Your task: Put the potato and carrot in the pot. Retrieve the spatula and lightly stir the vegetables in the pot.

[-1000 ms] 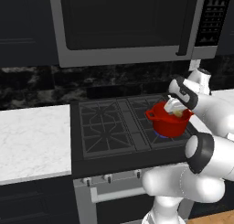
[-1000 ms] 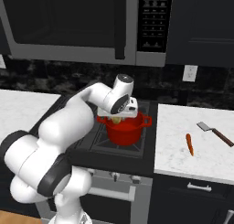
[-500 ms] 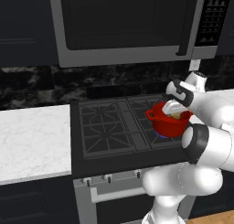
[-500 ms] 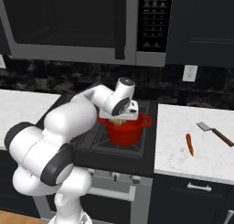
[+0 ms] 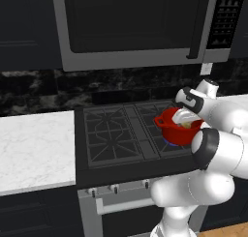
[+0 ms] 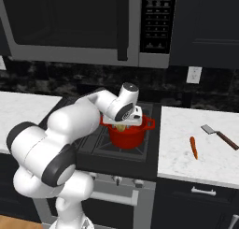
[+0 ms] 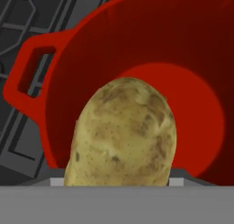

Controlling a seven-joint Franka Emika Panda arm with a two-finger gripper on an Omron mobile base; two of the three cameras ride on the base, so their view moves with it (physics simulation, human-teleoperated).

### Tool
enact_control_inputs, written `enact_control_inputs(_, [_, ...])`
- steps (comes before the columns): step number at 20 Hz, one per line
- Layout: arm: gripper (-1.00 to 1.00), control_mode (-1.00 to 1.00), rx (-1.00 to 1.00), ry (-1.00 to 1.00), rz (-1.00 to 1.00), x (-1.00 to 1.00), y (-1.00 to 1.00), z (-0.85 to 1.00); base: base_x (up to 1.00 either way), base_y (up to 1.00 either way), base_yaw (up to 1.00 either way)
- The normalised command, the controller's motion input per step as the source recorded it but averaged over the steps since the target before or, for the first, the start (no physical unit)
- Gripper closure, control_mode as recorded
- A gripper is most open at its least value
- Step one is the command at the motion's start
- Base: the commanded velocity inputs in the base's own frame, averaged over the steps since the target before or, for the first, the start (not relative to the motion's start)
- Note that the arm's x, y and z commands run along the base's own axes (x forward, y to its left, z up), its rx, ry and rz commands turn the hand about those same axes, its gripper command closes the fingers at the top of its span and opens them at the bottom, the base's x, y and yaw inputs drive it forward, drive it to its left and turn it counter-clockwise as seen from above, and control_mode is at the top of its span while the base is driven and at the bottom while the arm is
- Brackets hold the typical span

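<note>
Red and deep, the round two-handled pot (image 6: 127, 135) sits on the stove (image 5: 121, 134). The gripper (image 6: 122, 126) pinches the pale beige lumpy potato (image 7: 123, 135) above its opening. The slim orange carrot (image 6: 193, 147) and grey-bladed spatula (image 6: 220, 136) lie on the white counter (image 6: 186, 162).

Glossy red pot (image 7: 137, 45); rough, speckled potato (image 7: 123, 136); marbled countertop (image 6: 186, 153)

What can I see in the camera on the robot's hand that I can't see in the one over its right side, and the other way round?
The hand view alone shows the red bottom inside the pot, with the potato close up, above the pot's inside.

The right base view alone shows the carrot and the spatula lying apart on the white counter right of the stove, plus the microwave and the white arm.

Both show the pot on the stove grate and a pale bit of potato over it.
</note>
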Motion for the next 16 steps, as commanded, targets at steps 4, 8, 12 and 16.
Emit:
enact_control_inputs(4, [1.0, -1.0, 0.0, 0.0, 0.0, 0.0, 0.0, -0.15, 0.0, 0.0, 0.0])
enact_control_inputs(8, [1.0, -1.0, 0.0, 0.0, 0.0, 0.0, 0.0, -0.13, 0.0, 0.0, 0.0])
enact_control_inputs(12, [-1.0, -1.0, 0.0, 0.0, 0.0, 0.0, 0.0, -0.23, 0.0, 0.0, 0.0])
enact_control_inputs(16, [-1.0, -1.0, 0.0, 0.0, 0.0, -0.01, 0.01, -0.1, 0.0, 0.0, 0.0])
